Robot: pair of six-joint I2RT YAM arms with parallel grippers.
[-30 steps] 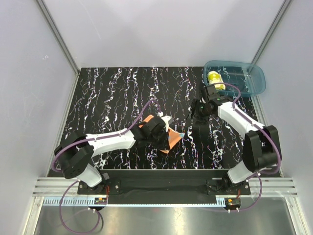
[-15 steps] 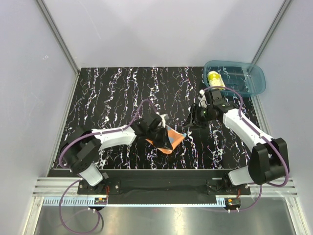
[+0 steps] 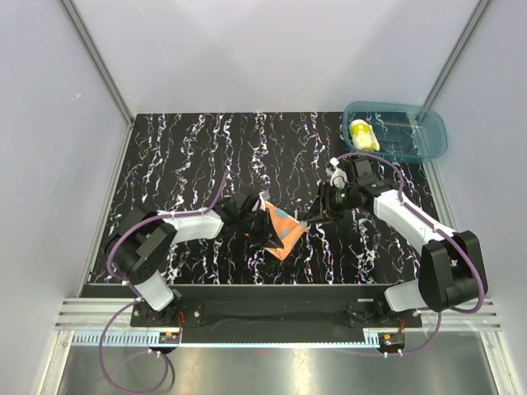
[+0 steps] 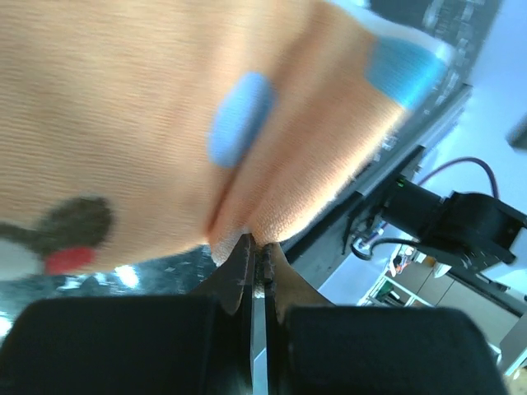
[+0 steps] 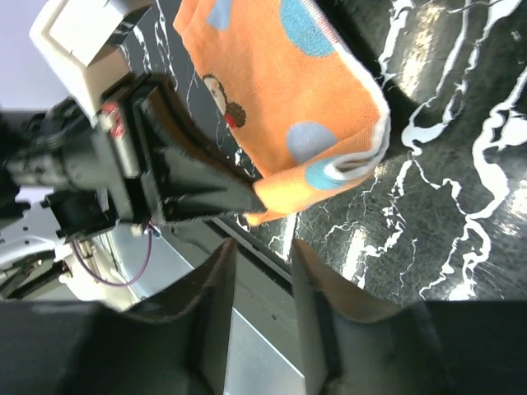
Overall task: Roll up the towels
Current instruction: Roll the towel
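Note:
The orange towel (image 3: 282, 231), with light-blue and white patches, hangs folded above the near middle of the table. My left gripper (image 3: 260, 217) is shut on its left edge; in the left wrist view the orange towel (image 4: 165, 123) fills the top and the left gripper (image 4: 258, 249) pinches its hem. My right gripper (image 3: 312, 216) hovers just right of the cloth, open and empty. In the right wrist view the right gripper (image 5: 259, 262) sits below the orange towel (image 5: 280, 99), close to the pinched corner. The yellow towel (image 3: 361, 134) lies rolled in the bin.
A translucent teal bin (image 3: 420, 136) stands at the table's far right corner. The black marbled table (image 3: 206, 156) ends at a metal rail (image 3: 272, 317) along the near edge. The left gripper's black fingers (image 5: 198, 185) lie lower than my right fingers.
The left gripper kept its hold on the orange towel, which still hangs folded. The right arm swung from near the bin toward the towel, and its jaws narrowed.

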